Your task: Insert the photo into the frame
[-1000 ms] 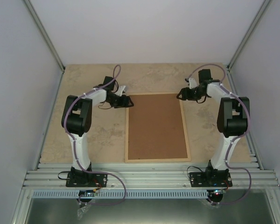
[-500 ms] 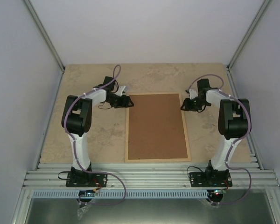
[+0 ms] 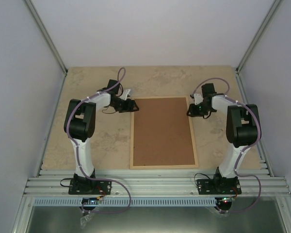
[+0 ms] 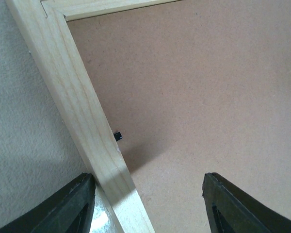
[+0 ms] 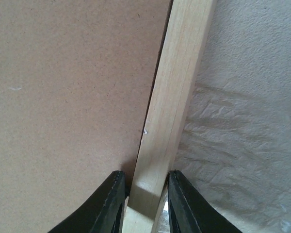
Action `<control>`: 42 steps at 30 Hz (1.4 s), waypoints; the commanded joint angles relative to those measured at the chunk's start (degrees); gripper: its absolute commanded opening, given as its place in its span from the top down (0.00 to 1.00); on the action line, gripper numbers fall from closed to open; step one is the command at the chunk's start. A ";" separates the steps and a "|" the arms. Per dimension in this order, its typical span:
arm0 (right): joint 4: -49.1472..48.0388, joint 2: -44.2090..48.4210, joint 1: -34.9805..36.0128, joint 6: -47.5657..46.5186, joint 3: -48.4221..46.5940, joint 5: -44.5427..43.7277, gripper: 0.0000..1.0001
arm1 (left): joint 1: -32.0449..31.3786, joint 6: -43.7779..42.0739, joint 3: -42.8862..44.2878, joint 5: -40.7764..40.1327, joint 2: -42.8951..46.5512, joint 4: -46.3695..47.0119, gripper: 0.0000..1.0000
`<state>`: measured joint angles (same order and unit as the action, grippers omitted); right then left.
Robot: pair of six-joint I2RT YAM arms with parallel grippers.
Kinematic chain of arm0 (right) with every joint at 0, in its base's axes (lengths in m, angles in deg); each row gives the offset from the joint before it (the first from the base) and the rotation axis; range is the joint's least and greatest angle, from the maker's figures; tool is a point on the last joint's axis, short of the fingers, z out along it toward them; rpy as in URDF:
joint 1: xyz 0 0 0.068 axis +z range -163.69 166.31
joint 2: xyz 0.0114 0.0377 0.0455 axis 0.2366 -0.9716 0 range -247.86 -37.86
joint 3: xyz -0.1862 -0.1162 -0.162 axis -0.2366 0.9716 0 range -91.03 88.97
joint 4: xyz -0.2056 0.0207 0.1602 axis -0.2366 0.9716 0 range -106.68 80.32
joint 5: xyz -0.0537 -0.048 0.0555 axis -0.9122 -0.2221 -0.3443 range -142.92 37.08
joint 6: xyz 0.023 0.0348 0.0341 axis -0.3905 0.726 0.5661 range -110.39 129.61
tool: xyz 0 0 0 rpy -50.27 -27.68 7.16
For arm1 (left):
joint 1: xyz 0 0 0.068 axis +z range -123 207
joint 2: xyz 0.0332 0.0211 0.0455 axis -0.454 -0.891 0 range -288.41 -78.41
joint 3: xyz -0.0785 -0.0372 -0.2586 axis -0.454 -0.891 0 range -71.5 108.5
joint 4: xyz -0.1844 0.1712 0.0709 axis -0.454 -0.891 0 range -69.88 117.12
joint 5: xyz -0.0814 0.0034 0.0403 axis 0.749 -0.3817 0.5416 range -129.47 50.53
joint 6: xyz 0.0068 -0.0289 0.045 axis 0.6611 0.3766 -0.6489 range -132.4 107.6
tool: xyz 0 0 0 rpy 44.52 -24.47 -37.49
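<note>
Wood first: from the top camera the frame [image 3: 163, 166] lies flat in the middle of the table [image 3: 111, 145]. Its long axis runs straight away from the arm bases, and a brown backing panel [image 3: 162, 131] fills it. You have the left gripper [image 3: 131, 105] at the far-left corner and the right gripper [image 3: 190, 111] on the right long side, also near the far end. Each arm is close to its own side. No photo shows anywhere, so I can't tell you where it is.

Left wrist now: the frame's left slat runs diagonally between the left fingers [image 4: 63, 206]. They stand wide apart, one over bare table, one over the panel, gripping nothing.

Right wrist: the right slat comes straight up between the right fingers [image 5: 184, 204], which are not yet closed on it, one on the outside, one on the panel side. I'd judge your next move works along those long sides, so keep both grippers square across the slats.
</note>
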<state>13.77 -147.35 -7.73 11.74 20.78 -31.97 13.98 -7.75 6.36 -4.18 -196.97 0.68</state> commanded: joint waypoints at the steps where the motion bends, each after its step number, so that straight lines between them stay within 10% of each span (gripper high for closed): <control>1: -0.03 -3.69 2.51 -0.93 1.66 -3.49 0.72 | -1.22 0.55 -2.32 -0.30 -4.82 -5.12 0.37; 34: -0.29 -7.62 3.45 2.83 -13.14 -1.05 0.37 | -0.91 -1.35 -0.83 -3.66 -6.36 -7.06 0.37; 42: -2.53 -9.21 0.59 3.80 -14.36 -0.67 0.46 | -0.87 -1.26 -0.26 -3.60 -6.86 -7.24 0.38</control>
<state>13.60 -155.43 -5.70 14.87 7.98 -34.86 14.09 -8.80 8.53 -5.41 -198.22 -0.96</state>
